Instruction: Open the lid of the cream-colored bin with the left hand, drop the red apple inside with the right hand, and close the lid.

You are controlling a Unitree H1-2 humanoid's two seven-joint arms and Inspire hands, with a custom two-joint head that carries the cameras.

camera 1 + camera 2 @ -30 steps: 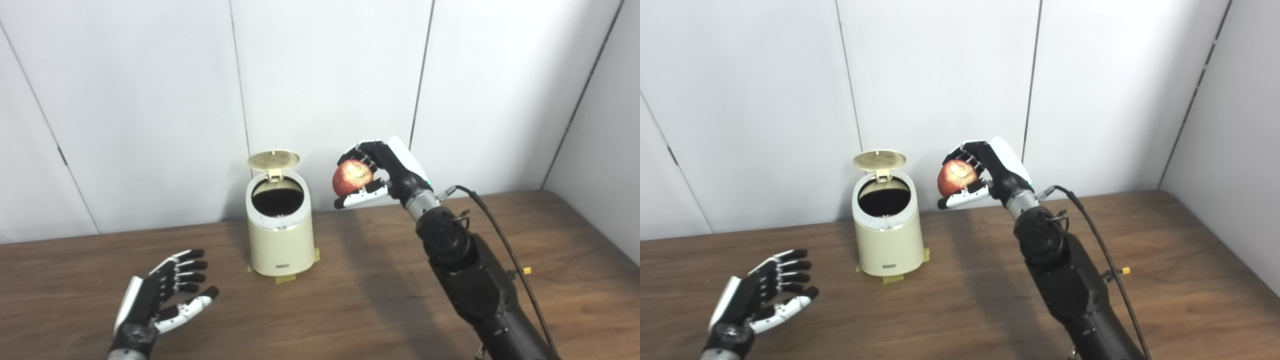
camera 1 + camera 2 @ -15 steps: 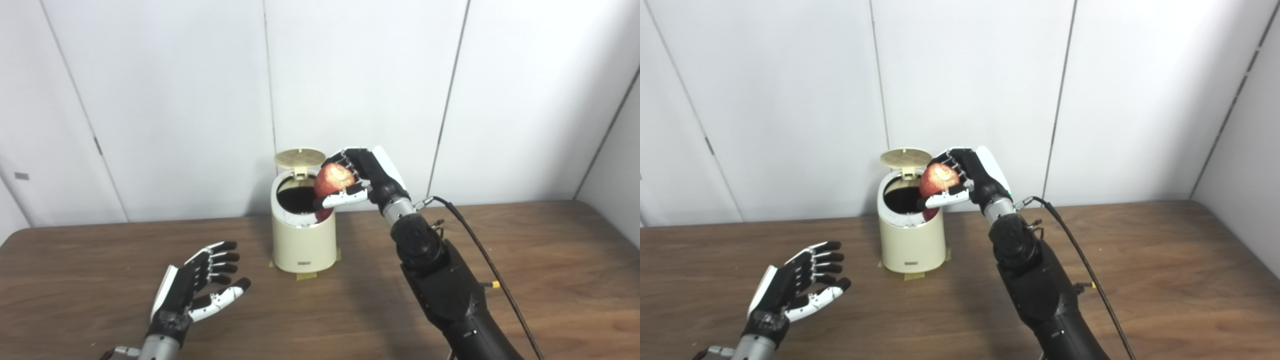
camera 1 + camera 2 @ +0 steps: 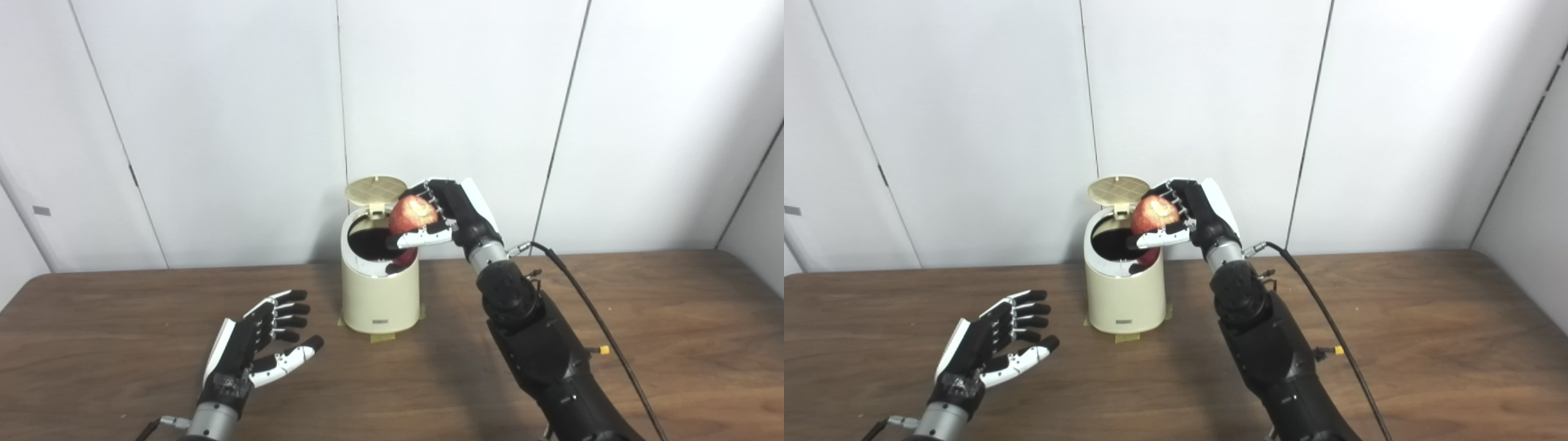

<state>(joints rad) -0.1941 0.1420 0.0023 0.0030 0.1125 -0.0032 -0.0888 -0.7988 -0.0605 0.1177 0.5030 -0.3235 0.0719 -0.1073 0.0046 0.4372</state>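
Apple [image 3: 413, 214] gripped by right hand [image 3: 442, 214] over the open bin [image 3: 380, 294].
It should centre over the mouth before releasing; left hand [image 3: 260, 343] rests open, empty.

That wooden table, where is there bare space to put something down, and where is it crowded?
The table is bare right of the right arm, and between the left robot hand and the left edge. It is crowded around the bin, where the right robot hand holds the apple over the opening.
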